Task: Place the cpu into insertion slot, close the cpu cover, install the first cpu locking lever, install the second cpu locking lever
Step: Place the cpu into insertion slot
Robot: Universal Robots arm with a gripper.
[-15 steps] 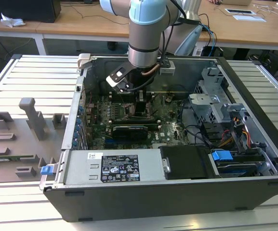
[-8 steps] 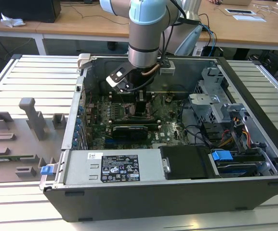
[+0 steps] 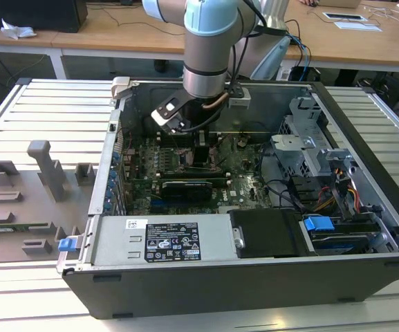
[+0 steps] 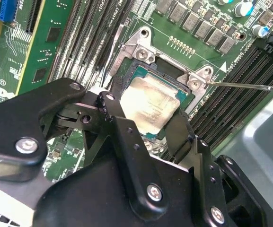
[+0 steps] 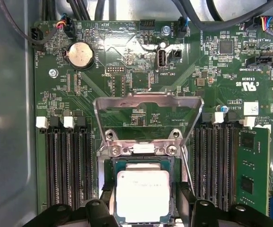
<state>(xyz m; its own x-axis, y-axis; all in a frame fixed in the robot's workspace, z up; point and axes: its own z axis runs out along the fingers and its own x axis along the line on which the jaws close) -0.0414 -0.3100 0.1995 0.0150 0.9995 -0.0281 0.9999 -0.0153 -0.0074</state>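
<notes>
Black two-finger gripper (image 5: 143, 210) open around opposite edges of the silver-topped, green-rimmed square cpu (image 5: 142, 196), sitting at the silver-bordered square insertion slot (image 5: 141, 150), thin silver window-frame cpu cover (image 5: 148, 98) standing open, long black memory slots (image 5: 67, 165) flanking, round silver coin battery (image 5: 79, 54) past the cover, white printed label (image 3: 171, 242) on the grey power supply box (image 3: 213, 238), its print too small to read.

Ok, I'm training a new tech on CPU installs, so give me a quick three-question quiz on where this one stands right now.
1. True or false: the gripper is at the cpu, over the insertion slot.
2. The cpu cover is: A) flipped up, open; B) closed flat over the chip; C) lying outside the case.
3. Fill in: memory slots run along ___ sides of the insertion slot.
Key: 1 true; 2 A; 3 both.
</notes>
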